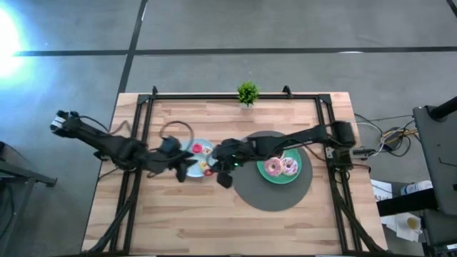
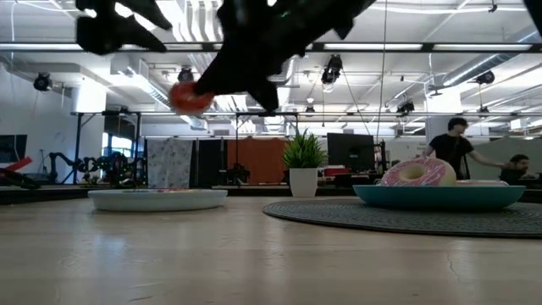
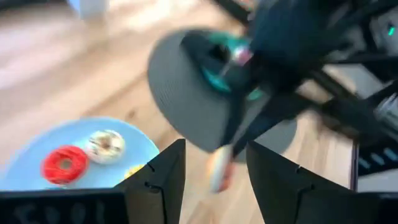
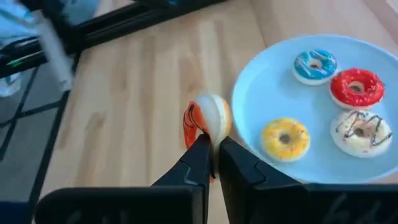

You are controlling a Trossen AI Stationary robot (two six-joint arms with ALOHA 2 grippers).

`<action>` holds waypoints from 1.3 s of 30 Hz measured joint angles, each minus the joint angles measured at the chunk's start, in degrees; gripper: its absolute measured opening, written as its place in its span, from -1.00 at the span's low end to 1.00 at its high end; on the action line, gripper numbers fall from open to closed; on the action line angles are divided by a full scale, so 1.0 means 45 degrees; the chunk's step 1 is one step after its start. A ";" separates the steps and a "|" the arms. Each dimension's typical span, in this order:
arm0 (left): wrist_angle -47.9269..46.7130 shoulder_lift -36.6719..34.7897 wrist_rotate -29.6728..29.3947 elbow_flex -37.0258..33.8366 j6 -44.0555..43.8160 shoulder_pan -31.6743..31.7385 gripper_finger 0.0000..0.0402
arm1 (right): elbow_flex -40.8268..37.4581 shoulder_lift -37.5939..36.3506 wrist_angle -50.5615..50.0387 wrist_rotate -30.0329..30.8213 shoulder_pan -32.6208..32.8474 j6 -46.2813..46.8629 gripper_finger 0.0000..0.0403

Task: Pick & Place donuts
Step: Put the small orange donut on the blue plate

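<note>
My right gripper (image 4: 211, 152) is shut on an orange mini donut (image 4: 206, 121), held in the air just beside the light-blue plate (image 4: 273, 74). That plate holds blue (image 4: 315, 65), red (image 4: 356, 87), yellow (image 4: 285, 138) and white (image 4: 362, 132) mini donuts lying flat. My left gripper (image 3: 214, 180) stands open close by on the plate's left side (image 1: 183, 170), nothing between its fingers. A teal plate (image 1: 265, 175) on a dark round mat (image 1: 250, 193) carries two pink-and-pale larger donuts (image 1: 280, 167). In the low view the orange donut (image 2: 190, 97) hangs well above the table. My right gripper pinches the orange donut by the lower part of its ring (image 4: 205, 138) between its two fingertips. The fingers come slanting down from the table's right side. The donut stands on edge above the fingertips, lifted clear of the table and the plate.
A small green plant (image 1: 247, 93) in a white pot stands at the table's far edge. Black frame rails (image 1: 136, 143) run along the table's left and right sides. People (image 2: 453, 144) are in the room behind. Bare wood lies along the near edge (image 1: 214, 228).
</note>
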 joint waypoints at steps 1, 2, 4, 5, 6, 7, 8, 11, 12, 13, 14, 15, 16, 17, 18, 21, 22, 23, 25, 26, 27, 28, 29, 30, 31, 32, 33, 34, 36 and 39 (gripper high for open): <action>-0.0225 -0.0384 -0.0551 0.0013 -0.0031 -0.0290 -0.29 | 0.0385 0.0374 -0.0169 0.0003 -0.0124 0.0196 -0.91; -0.0316 -0.0727 -0.1055 0.0023 -0.0032 -0.0587 -0.29 | 0.0798 0.0765 -0.0470 -0.0027 -0.0265 0.0326 -0.91; -0.0490 -0.1285 -0.1895 0.0023 0.0038 -0.1075 -0.29 | 0.1730 0.1580 -0.0685 -0.0487 -0.0534 0.0450 -0.91; -0.0637 -0.1523 -0.2227 0.0023 0.0084 -0.1292 -0.29 | 0.2219 0.1966 -0.0770 -0.0749 -0.0662 0.0500 -0.91; -0.0758 -0.1739 -0.2473 0.0023 0.0082 -0.1454 -0.29 | 0.2688 0.2305 -0.0961 -0.0975 -0.0774 0.0582 -0.91; -0.0878 -0.1939 -0.2664 0.0023 0.0092 -0.1555 -0.29 | 0.3209 0.2681 -0.1138 -0.1177 -0.0886 0.0706 -0.91; -0.1052 -0.2124 -0.2757 0.0025 0.0121 -0.1642 -0.29 | 0.3751 0.3024 -0.1314 -0.1342 -0.0990 0.0876 -0.91; -0.1190 -0.2651 -0.2769 0.0047 0.0508 -0.1773 -0.29 | 0.5175 0.4080 -0.2164 -0.1902 -0.1288 0.1250 -0.91; -0.1207 -0.2819 -0.2768 0.0057 0.0715 -0.1784 -0.29 | 0.5621 0.4431 -0.2461 -0.1979 -0.1371 0.1344 -0.91; -0.1251 -0.2964 -0.2773 0.0090 0.0917 -0.1783 -0.29 | 0.6110 0.4785 -0.2919 -0.2013 -0.1432 0.1466 -0.91; -0.1231 -0.3153 -0.2776 0.0126 0.1209 -0.1783 -0.29 | 0.6596 0.5098 -0.3259 -0.2073 -0.1490 0.1569 -0.91; -0.1210 -0.3313 -0.2771 0.0135 0.1504 -0.1783 -0.29 | 0.7069 0.5450 -0.3457 -0.2162 -0.1538 0.1679 -0.91; -0.1250 -0.3462 -0.2775 0.0162 0.1765 -0.1783 -0.29 | 0.7557 0.5757 -0.3667 -0.2268 -0.1569 0.1831 -0.91; -0.1266 -0.3628 -0.2781 0.0205 0.2028 -0.1783 -0.29 | 0.7948 0.6025 -0.3969 -0.2322 -0.1602 0.1957 -0.91; -0.1263 -0.3765 -0.2840 0.0243 0.2281 -0.1788 -0.29 | 0.8341 0.6328 -0.4156 -0.2368 -0.1607 0.2118 -0.91; -0.1269 -0.4215 -0.3001 0.0295 0.2821 -0.1783 -0.29 | 0.9365 0.7112 -0.4801 -0.2632 -0.1681 0.2667 -0.91; -0.1256 -0.4355 -0.3009 0.0329 0.2960 -0.1783 -0.29 | 0.9666 0.7341 -0.4862 -0.2844 -0.1716 0.2845 -0.91; -0.1246 -0.4482 -0.3011 0.0339 0.3105 -0.1783 -0.29 | 0.9912 0.7546 -0.5084 -0.2900 -0.1732 0.2986 -0.91; -0.1247 -0.4663 -0.3011 0.0339 0.3322 -0.1783 -0.29 | 1.0168 0.7775 -0.5525 -0.2911 -0.1747 0.3209 -0.91; -0.1190 -0.4753 -0.3015 0.0339 0.3469 -0.1783 -0.29 | 1.0277 0.7891 -0.5529 -0.2922 -0.1747 0.3333 -0.91; -0.1180 -0.4833 -0.3020 0.0339 0.3596 -0.1783 -0.29 | 1.0336 0.7964 -0.5718 -0.2933 -0.1742 0.3442 -0.91; -0.1196 -0.4888 -0.3024 0.0332 0.3725 -0.1783 -0.29 | 1.0353 0.8039 -0.5948 -0.2947 -0.1732 0.3497 -0.91; -0.1201 -0.4947 -0.3021 0.0329 0.3847 -0.1783 -0.29 | 1.0410 0.8125 -0.6023 -0.2931 -0.1722 0.3505 -0.91; -0.1197 -0.4992 -0.3026 0.0329 0.3972 -0.1783 -0.29 | 1.0448 0.8149 -0.6073 -0.2924 -0.1722 0.3503 -0.91; -0.1202 -0.4998 -0.3031 0.0329 0.4073 -0.1783 -0.29 | 1.0448 0.8149 -0.6207 -0.2924 -0.1715 0.3496 -0.90; -0.1210 -0.5019 -0.3030 0.0329 0.4130 -0.1783 -0.29 | 1.0443 0.8144 -0.6248 -0.2912 -0.1709 0.3493 -0.87; -0.1210 -0.5063 -0.3026 0.0329 0.4198 -0.1783 -0.29 | 1.0443 0.8135 -0.6247 -0.2853 -0.1708 0.3487 -0.84; -0.1210 -0.5075 -0.3026 0.0329 0.4265 -0.1783 -0.29 | 1.0443 0.8121 -0.6350 -0.2757 -0.1708 0.3483 -0.80; -0.1240 -0.5116 -0.3021 0.0325 0.4336 -0.1783 -0.29 | 1.0445 0.8105 -0.6583 -0.2486 -0.1708 0.3458 -0.70; -0.1297 -0.5128 -0.3012 0.0314 0.4404 -0.1783 -0.29 | 1.0535 0.8060 -0.6699 -0.2195 -0.1708 0.3280 -0.53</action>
